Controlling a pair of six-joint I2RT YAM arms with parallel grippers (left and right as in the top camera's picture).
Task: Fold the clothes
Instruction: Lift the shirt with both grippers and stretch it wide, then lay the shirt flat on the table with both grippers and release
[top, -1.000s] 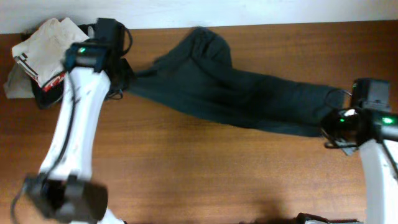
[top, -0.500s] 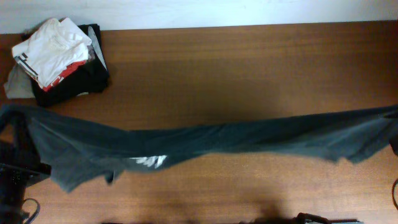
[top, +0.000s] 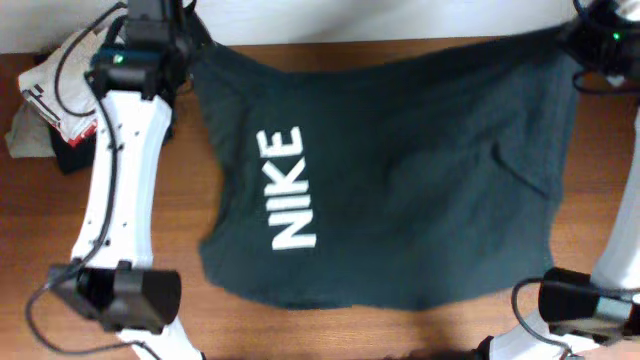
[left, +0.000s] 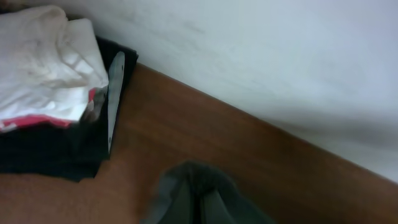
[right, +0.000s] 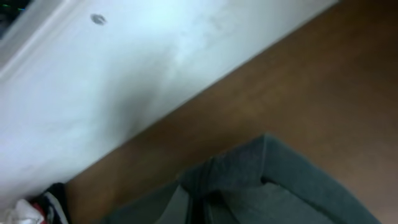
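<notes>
The dark charcoal T-shirt hangs from both grippers over the table with its white NIKE lettering in view. My left gripper is shut on one far corner of the shirt, which bunches over the jaws in the left wrist view. My right gripper is shut on the other far corner, near the table's back right, and the fabric covers its jaws in the right wrist view. The shirt's near hem stops short of the front of the table.
A pile of folded clothes, white and red on black, sits at the back left corner and shows in the left wrist view. A white wall runs right behind the table's back edge. Bare wood shows to the shirt's right.
Both grippers have swung from the front of the table to the back edge, and the shirt, stretched as a narrow band before, now hangs open with the lettering in view.
</notes>
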